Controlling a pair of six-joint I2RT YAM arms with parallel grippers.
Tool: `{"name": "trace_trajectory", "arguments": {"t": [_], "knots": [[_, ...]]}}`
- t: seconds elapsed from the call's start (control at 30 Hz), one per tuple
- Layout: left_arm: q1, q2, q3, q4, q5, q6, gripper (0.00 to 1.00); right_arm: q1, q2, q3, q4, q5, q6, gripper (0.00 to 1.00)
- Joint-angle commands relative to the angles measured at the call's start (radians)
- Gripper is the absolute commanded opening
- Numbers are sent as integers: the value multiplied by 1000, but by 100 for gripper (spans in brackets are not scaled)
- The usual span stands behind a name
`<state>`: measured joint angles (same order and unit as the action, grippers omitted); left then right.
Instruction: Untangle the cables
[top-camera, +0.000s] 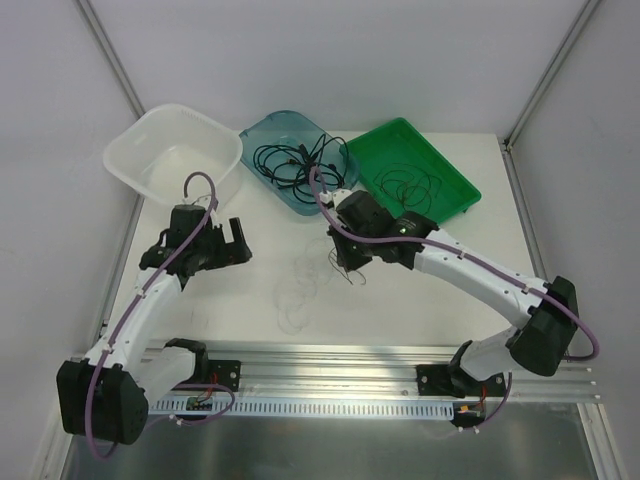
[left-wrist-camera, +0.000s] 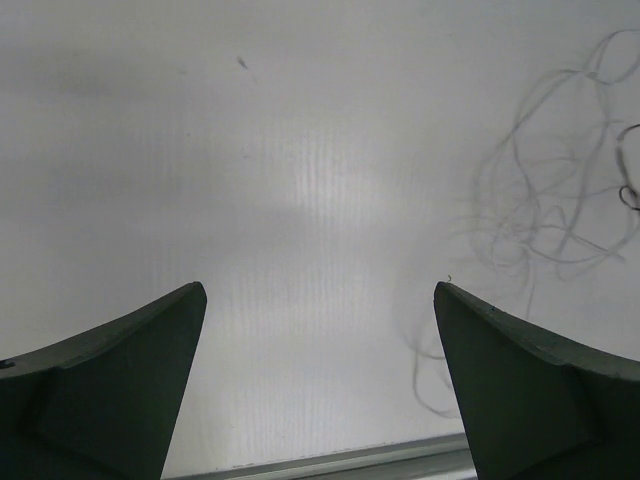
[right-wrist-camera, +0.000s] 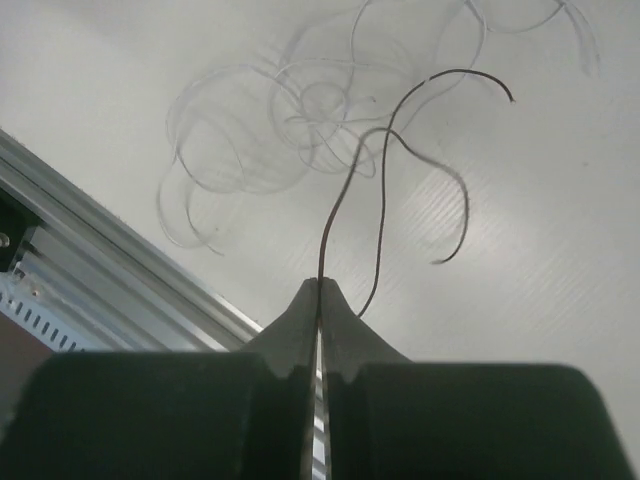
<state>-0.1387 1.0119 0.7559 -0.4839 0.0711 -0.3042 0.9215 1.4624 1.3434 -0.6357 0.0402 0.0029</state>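
Black cables (top-camera: 290, 160) lie tangled in a blue tray (top-camera: 251, 135) at the back. More thin cables (top-camera: 405, 185) lie coiled in the green tray (top-camera: 466, 191). My right gripper (top-camera: 345, 258) (right-wrist-camera: 320, 283) is shut on one thin dark brown cable (right-wrist-camera: 385, 130), which curls away from the fingertips above the table. Under it, pale grey thin loops (top-camera: 300, 285) (right-wrist-camera: 290, 115) are spread over the white table. My left gripper (top-camera: 236, 243) (left-wrist-camera: 315, 295) hangs open to the left of those loops (left-wrist-camera: 550, 200), with nothing between its fingers.
A white plastic basin (top-camera: 130, 140) stands at the back left, behind the left arm. An aluminium rail (top-camera: 330, 365) (right-wrist-camera: 120, 250) runs along the table's near edge. Grey walls close in both sides.
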Motion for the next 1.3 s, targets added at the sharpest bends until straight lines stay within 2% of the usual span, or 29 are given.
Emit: {"name": "trace_trajectory", "arguments": {"t": [0.0,0.03,0.07,0.17,0.3,0.4,0.63,0.7,0.87,0.97,1.1,1.13,1.2,1.23,1.27], "knots": [[-38,-58,-52,76,215,-73,99,-10,-161,17,-5,-3,89,1],[-67,-71,-65,129,228,-125,99,-27,-159,45,-39,-5,92,1],[-158,-100,-79,157,213,-148,99,-27,-155,69,-68,1,91,1],[-328,-131,-119,284,133,-206,99,-27,-171,115,-93,-26,78,1],[-450,-95,-156,433,75,-205,99,-27,-191,163,-119,-63,62,1],[-527,-7,-133,510,30,-167,99,-27,-208,194,-130,-57,49,1],[-617,288,-20,557,-56,-133,99,-27,-240,195,-108,-82,46,1],[-637,330,-4,577,-60,-134,99,-29,-246,197,-108,-79,43,1],[-690,441,13,653,-45,-156,90,-32,-251,204,-110,-80,31,1],[-708,493,25,665,-56,-183,78,-38,-254,212,-111,-83,29,1],[-714,566,34,662,-100,-262,41,-42,-264,230,-114,-88,28,1],[-714,595,34,660,-108,-301,25,-42,-267,244,-116,-88,28,1],[-714,620,39,645,-140,-340,11,-47,-277,269,-133,-88,20,1],[-714,643,42,637,-151,-369,0,-49,-278,283,-140,-85,17,1],[-714,651,49,624,-162,-384,0,-49,-283,318,-160,-82,8,1]]}}
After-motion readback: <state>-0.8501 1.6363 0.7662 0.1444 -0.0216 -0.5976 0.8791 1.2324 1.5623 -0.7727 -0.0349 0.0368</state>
